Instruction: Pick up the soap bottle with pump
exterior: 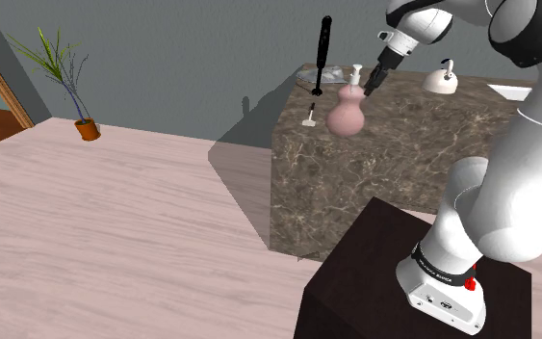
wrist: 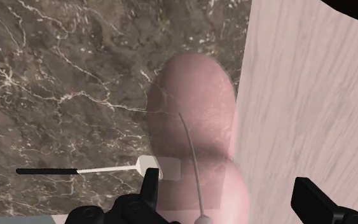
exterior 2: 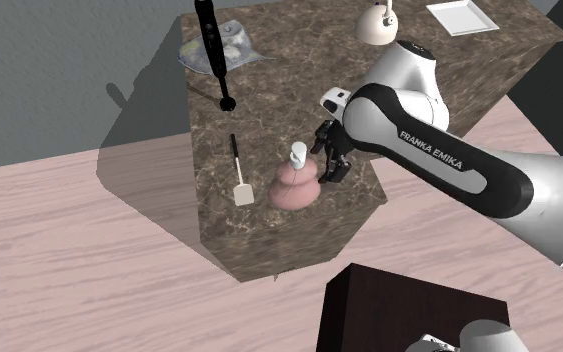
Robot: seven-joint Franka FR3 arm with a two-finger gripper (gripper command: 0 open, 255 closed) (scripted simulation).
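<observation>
A brown pot [exterior: 88, 129] on the floor holds a thin green plant. The soap bottle [exterior: 346, 114] — pink, round-bellied, white pump on top — stands upright near the edge of the counter [exterior: 403, 164]. The gripper [exterior 2: 329, 158] straddles it, fingers apart.

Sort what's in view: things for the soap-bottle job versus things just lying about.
Job: soap bottle, gripper.
Lying about: spatula, black utensil, kettle, plate, potted plant.
</observation>
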